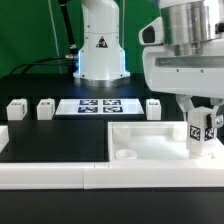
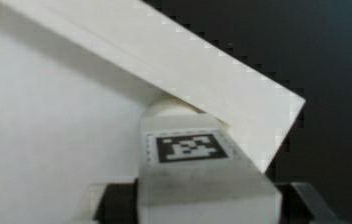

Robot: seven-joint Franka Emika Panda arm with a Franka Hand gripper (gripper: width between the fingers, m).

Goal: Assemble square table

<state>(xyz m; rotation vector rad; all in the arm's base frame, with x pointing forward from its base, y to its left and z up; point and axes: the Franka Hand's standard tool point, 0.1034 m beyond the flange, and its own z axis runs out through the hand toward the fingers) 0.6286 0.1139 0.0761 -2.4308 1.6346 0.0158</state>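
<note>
On the black worktop (image 1: 40, 140), the square table top (image 1: 150, 142) lies flat toward the exterior view's right, just behind the long white border wall (image 1: 50, 172). The gripper (image 1: 200, 128) is clenched on one white tagged leg (image 1: 200, 138), upright over the top's corner at the exterior view's right; whether it sits in the socket I cannot tell. Farther back stand a far-left leg (image 1: 16, 110) and a second leg (image 1: 45, 108), then the marker board (image 1: 98, 105), then a third leg (image 1: 153, 107). Behind them rises the arm's white base (image 1: 100, 50), with a green backdrop beyond.
</note>
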